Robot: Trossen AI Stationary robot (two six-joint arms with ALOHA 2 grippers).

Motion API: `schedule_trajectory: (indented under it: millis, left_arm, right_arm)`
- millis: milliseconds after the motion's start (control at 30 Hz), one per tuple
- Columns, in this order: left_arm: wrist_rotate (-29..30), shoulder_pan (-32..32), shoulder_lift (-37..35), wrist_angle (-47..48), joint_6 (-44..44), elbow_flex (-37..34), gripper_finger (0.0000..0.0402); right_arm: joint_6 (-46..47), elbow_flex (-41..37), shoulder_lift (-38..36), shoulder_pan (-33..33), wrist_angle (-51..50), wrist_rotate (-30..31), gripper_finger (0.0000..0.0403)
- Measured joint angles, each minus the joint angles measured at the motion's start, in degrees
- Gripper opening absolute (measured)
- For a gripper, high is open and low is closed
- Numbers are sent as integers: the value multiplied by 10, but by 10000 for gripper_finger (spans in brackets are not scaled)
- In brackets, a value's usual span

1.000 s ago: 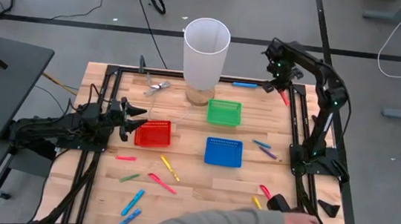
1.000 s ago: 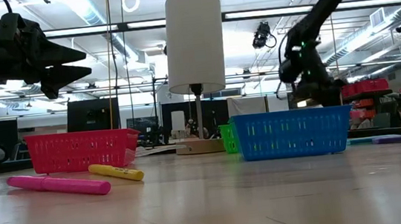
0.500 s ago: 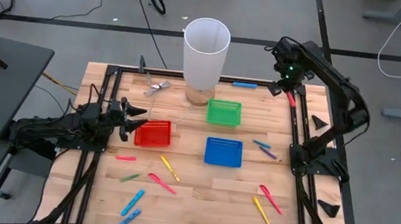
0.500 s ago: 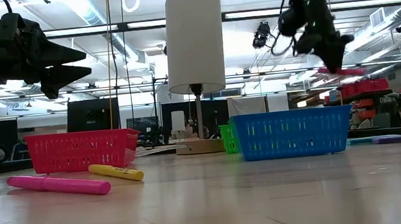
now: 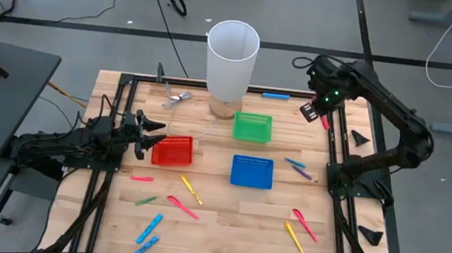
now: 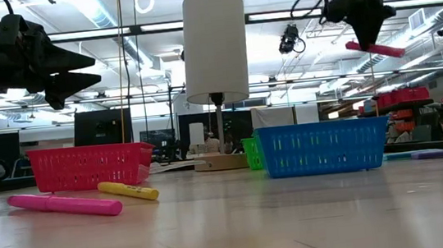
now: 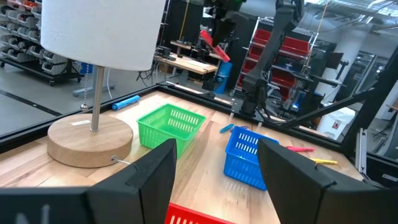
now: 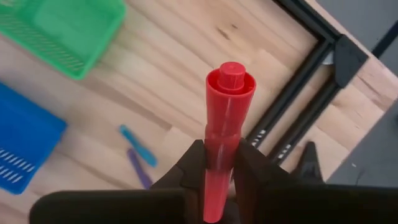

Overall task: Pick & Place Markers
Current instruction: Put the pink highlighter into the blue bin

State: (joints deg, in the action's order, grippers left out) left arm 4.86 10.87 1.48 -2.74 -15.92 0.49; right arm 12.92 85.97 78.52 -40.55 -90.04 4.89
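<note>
Markers lie scattered on your surface [image 5: 208, 217], but one red marker [image 8: 225, 130] sits clamped between your right gripper's [image 8: 216, 163] closed fingers, high above the back right corner. Its long axis runs crosswise to the fingers, tilted downward in the low view. Your left gripper [image 5: 151, 130] hangs open beside the red basket [image 5: 173, 150].

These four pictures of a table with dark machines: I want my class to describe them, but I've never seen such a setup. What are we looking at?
Two robot arms work at a wooden table. One camera looks down from above, one sits at table height, and one rides on each wrist. The right gripper is shut on a red marker, raised high over the table's far right corner. The left gripper waits open beside the red basket. Green and blue baskets, a tall white cylinder and loose coloured markers lie on the table.
</note>
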Motion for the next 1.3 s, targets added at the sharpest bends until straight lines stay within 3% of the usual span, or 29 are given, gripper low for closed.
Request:
schedule_trajectory:
  millis: [667,1033,1300]
  left_arm:
    - [0,0,0,0,0,0,232]
    - [0,0,0,0,0,0,232]
    - [0,0,0,0,0,0,232]
  right_arm:
    - [-15,0,15,203,0,-20,48]
    - [-65,0,15,316,0,-73,48]
    - [-102,2,52,360,0,-75,48]
